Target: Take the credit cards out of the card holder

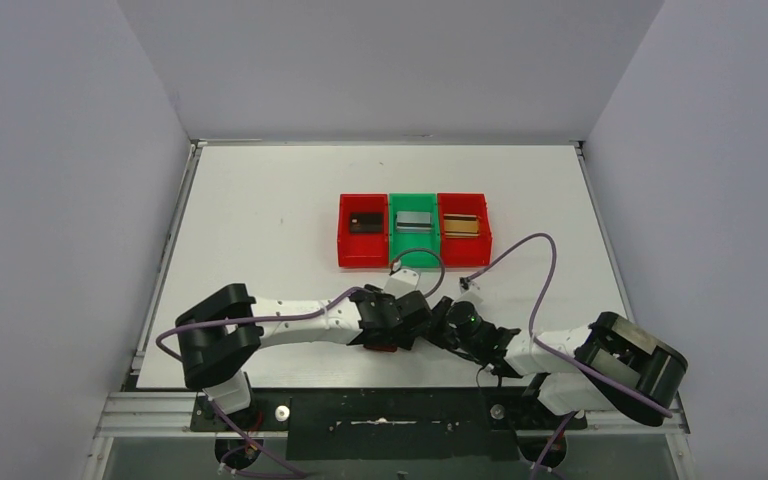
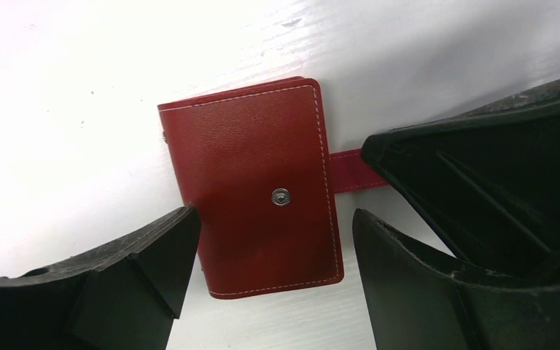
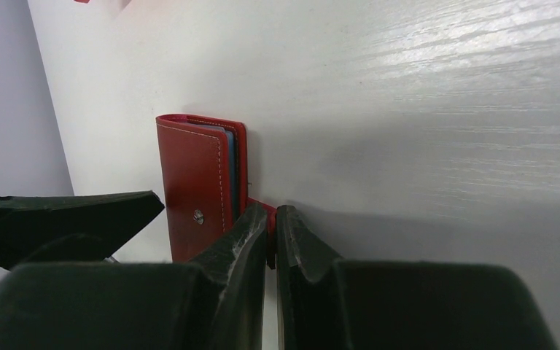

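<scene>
the card holder [image 2: 251, 182] is seen lying closed on the white tabletop [image 1: 260, 220], close to its near edge and about midway between its left and right edges. the dark red cover is turned up, with pale stitching and a metal snap stud [image 2: 281, 196] on it. the left gripper [image 2: 273, 233] is held open over it, one finger at each long side; whether either finger touches the cover cannot be told. the right gripper [image 3: 271, 219] is closed on the red clasp tab [image 2: 346, 170], which is pinched between its fingertips just beside the holder. bluish sleeve edges [image 3: 230, 168] are glimpsed between the covers, and what they contain is hidden. from above, the holder is almost wholly covered by the two wrists. three bins are set touching in a row about the middle of the tabletop: a black card [image 1: 364, 222] is seen in the left red bin [image 1: 363, 262], a silver-grey card [image 1: 414, 220] in the green bin [image 1: 400, 245], and a gold-tan card [image 1: 462, 224] in the right red bin [image 1: 463, 245]. any print on the cards is too small to be read.
</scene>
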Robot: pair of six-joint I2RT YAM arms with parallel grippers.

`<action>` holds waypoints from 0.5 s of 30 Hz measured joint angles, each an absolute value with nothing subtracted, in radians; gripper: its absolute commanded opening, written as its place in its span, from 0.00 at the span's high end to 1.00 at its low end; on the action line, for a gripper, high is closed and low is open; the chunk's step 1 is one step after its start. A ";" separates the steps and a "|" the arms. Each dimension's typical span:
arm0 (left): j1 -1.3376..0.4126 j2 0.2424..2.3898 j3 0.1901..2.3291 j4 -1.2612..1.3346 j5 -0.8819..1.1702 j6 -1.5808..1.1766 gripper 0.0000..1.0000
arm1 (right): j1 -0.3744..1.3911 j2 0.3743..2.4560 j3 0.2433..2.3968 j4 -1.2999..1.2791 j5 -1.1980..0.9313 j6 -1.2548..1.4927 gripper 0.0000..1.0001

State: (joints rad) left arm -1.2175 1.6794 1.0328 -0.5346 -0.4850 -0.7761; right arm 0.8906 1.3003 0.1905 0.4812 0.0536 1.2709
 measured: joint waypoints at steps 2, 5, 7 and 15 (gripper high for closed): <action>-1.222 1.696 1.039 -0.534 -0.484 -0.775 0.26 | 0.891 1.299 0.186 0.487 0.054 1.274 1.00; -1.224 1.726 1.049 -0.540 -0.488 -0.773 0.30 | 0.891 1.282 0.173 0.489 0.054 1.275 1.00; -1.224 1.748 1.062 -0.551 -0.497 -0.775 0.33 | 0.890 1.271 0.167 0.488 0.054 1.277 1.00; -1.232 1.746 1.069 -0.573 -0.536 -0.818 0.38 | 0.889 1.207 0.164 0.454 0.056 1.281 1.00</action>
